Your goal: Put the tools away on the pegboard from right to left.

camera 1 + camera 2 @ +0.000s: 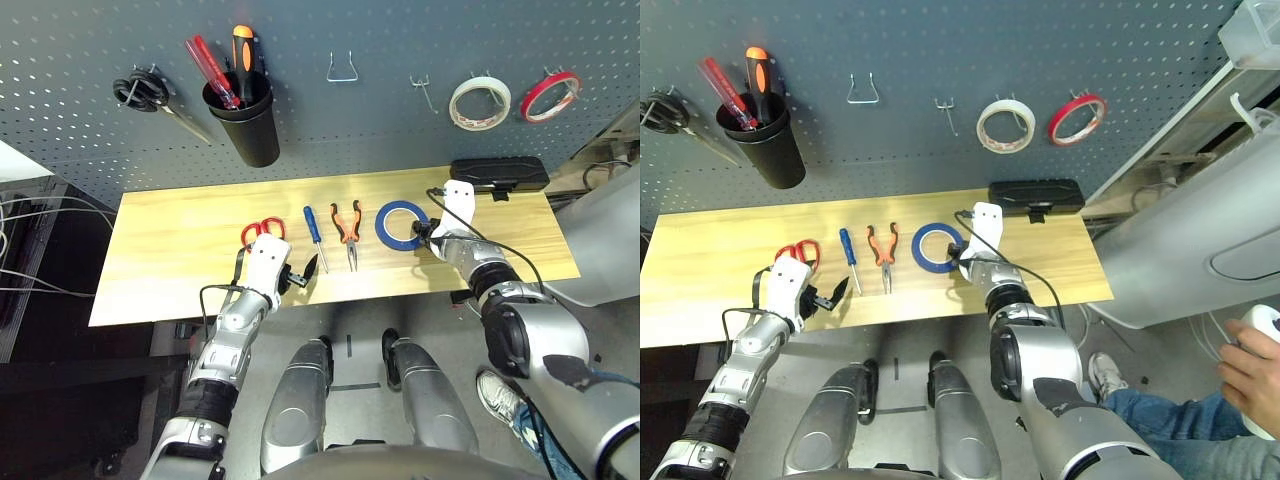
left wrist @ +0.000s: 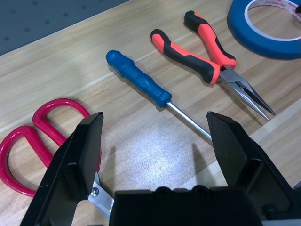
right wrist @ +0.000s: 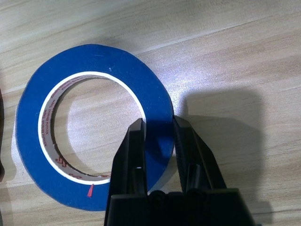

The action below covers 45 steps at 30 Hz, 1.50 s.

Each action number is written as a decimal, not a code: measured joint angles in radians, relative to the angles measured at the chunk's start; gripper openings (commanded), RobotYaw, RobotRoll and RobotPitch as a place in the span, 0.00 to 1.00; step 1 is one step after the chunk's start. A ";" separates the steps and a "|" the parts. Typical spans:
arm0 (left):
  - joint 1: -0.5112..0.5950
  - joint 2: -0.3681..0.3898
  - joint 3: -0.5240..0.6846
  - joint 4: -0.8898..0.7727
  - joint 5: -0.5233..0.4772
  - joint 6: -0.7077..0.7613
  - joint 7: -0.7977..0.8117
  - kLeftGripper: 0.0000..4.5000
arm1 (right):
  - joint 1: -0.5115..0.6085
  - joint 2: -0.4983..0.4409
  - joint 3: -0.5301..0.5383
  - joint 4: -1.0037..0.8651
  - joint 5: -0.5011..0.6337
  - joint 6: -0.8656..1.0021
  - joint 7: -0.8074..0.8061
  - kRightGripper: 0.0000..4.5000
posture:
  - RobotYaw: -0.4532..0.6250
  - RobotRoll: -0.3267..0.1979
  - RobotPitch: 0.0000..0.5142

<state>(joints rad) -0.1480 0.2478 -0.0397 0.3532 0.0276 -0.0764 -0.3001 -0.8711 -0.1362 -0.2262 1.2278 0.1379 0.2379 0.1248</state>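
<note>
On the wooden table lie, from left to right, red-handled scissors, a small blue-handled screwdriver, orange-and-black pliers and a blue tape ring. My right gripper is shut on the blue tape ring, one finger inside the ring and one outside, with the ring flat on the table. My left gripper hangs open just above the table's front edge, near the scissors and the screwdriver; its fingers hold nothing. The dark grey pegboard rises behind the table.
On the pegboard hang black-handled scissors, a black cup holding screwdrivers, two bare hooks, a white tape ring and a red tape ring. A black box sits at the table's back right. A person's hand is at the far right.
</note>
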 measured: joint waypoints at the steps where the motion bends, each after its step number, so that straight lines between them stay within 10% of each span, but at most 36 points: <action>1: -0.005 0.000 0.000 0.003 0.000 -0.002 0.000 1.00 | 0.000 0.000 0.000 0.000 0.000 0.000 -0.001 0.16 | 0.51 0.62 0.53; 16: -0.051 -0.010 0.025 0.040 -0.023 -0.067 0.016 1.00 | 0.060 -0.029 0.108 -0.170 -0.069 -0.052 0.133 0.16 | 0.50 0.62 0.35; 45: -0.089 -0.014 0.030 0.021 -0.038 -0.075 0.016 1.00 | 0.088 -0.083 0.195 -0.501 -0.113 -0.107 0.199 0.16 | 0.48 0.62 0.30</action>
<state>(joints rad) -0.2373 0.2340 -0.0097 0.3739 -0.0100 -0.1512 -0.2843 -0.7831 -0.2190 -0.0316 0.7266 0.0252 0.1311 0.3241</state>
